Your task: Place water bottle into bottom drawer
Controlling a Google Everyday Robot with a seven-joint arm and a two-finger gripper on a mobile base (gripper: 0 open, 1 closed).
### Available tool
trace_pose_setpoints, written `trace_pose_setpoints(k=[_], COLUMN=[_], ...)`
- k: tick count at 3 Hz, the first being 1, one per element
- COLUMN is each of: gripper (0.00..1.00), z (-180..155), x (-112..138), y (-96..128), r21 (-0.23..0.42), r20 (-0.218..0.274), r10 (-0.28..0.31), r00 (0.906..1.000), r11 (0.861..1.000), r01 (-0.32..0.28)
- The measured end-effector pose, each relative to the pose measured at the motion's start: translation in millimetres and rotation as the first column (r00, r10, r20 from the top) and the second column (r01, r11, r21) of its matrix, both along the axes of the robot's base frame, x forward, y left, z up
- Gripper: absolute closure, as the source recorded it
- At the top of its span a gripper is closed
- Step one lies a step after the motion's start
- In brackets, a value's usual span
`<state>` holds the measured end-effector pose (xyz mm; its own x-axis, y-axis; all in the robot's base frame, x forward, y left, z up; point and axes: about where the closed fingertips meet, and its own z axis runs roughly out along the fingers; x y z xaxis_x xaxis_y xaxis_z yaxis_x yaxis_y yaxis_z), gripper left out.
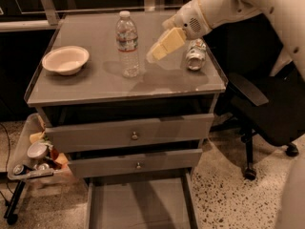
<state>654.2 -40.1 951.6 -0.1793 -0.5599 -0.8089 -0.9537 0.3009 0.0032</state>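
Note:
The water bottle is clear with a white cap and a pale label band. It stands upright on the grey cabinet top, left of centre. My gripper hangs over the top just right of the bottle, a short gap away, with its pale yellow fingers pointing down and left toward it. It holds nothing. The bottom drawer is pulled out at floor level below the two knobbed drawers and shows a flat grey floor with nothing in it.
A white bowl sits at the left of the top. A silver-and-white can lies at the right edge, behind my gripper. A bin of clutter stands left of the cabinet. A black office chair stands to the right.

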Motion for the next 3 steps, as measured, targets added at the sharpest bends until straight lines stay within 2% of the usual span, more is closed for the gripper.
trace_pose_setpoints(k=[1, 3], gripper=[0.0, 0.0], z=[-13.3, -19.4], x=[17.8, 21.6], y=[38.0, 40.7], r21=[0.044, 0.072], r20=[-0.025, -0.024], r10=[0.063, 0.066], r00=[0.9977, 0.9975], r11=[0.997, 0.995], r01=[-0.062, -0.064])
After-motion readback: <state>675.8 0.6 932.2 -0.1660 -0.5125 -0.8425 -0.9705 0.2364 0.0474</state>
